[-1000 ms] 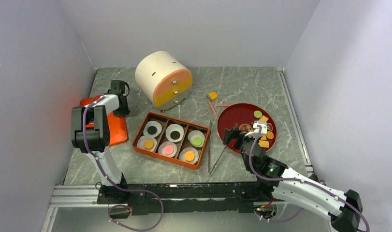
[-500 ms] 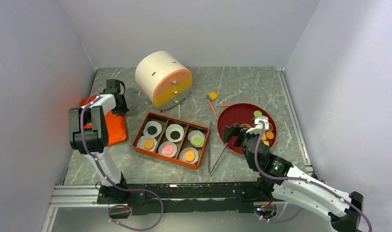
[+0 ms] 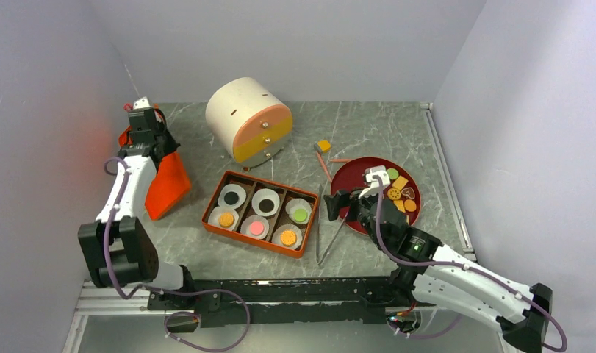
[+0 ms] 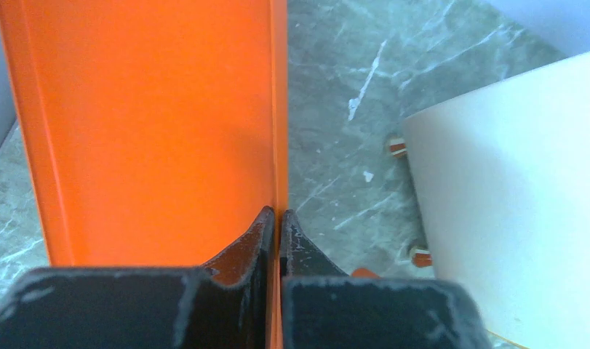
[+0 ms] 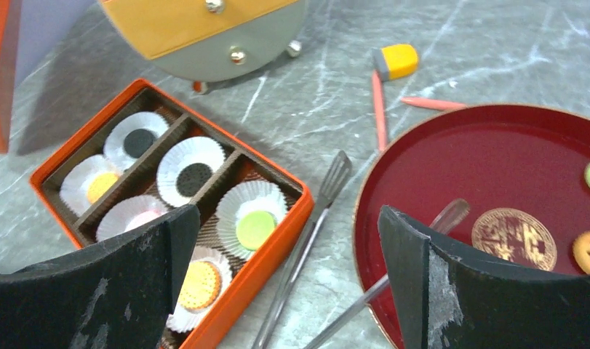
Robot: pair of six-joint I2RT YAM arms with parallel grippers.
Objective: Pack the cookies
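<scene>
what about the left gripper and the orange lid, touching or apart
Touching. The left wrist view shows the left gripper shut on the orange lid, with the lid's thin edge pinched between both fingertips and no gap.

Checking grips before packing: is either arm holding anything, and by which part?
The left gripper pinches the orange lid by its rim; the right gripper holds nothing.

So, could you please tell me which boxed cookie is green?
The green cookie, in the far corner of the box nearest the tongs; the others are black, orange or pink.
</scene>
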